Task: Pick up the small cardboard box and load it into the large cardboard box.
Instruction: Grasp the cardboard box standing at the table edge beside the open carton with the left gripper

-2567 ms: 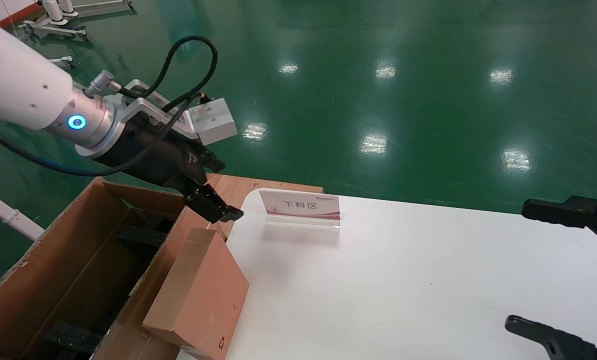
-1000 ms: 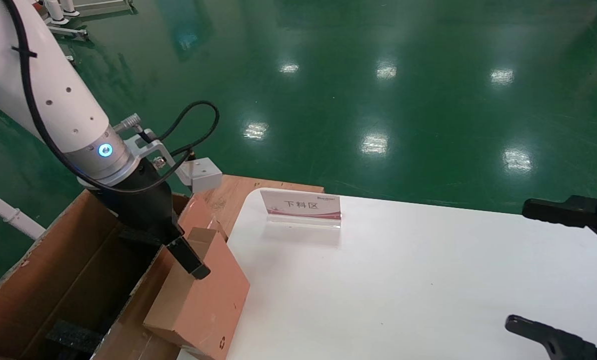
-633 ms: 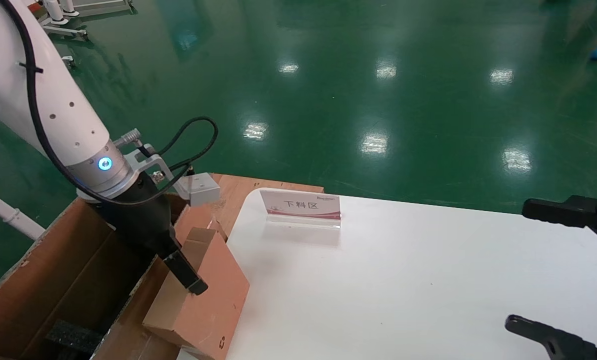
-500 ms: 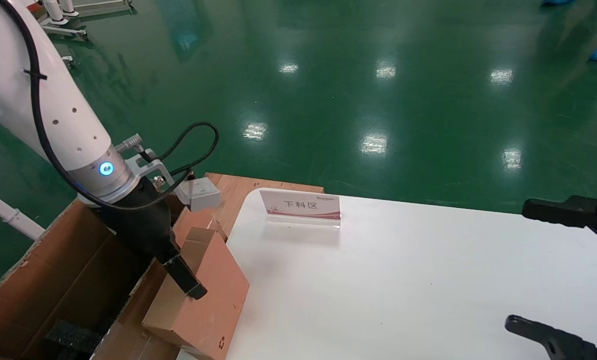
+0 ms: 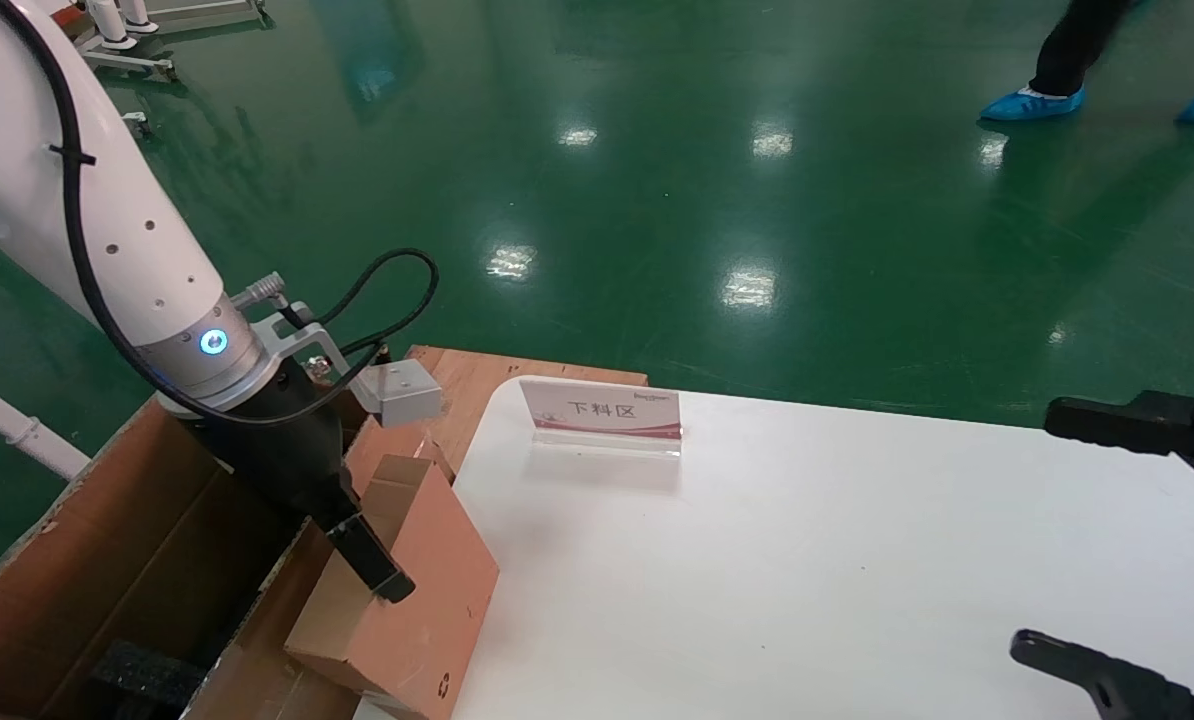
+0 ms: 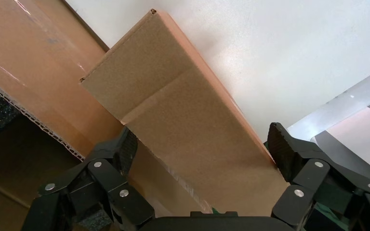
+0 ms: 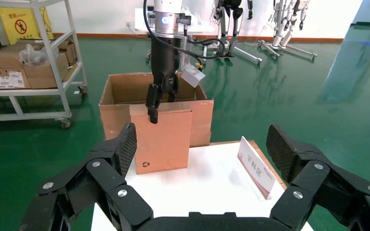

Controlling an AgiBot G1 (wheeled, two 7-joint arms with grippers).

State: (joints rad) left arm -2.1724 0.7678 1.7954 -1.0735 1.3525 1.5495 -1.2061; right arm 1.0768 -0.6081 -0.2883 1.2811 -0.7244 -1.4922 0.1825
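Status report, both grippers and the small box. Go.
Left gripper open, straddling small cardboard box. Box stands beside large cardboard box. Right gripper open, parked. Nothing blocking.

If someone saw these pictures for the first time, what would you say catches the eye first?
The left gripper stands out first, its open fingers straddling the top edge of the small cardboard box, which stands at the left edge of the white table. Just beside it sits the large cardboard box, flaps open. The right gripper waits open over the table's right side, and a small sign stands at the far edge.
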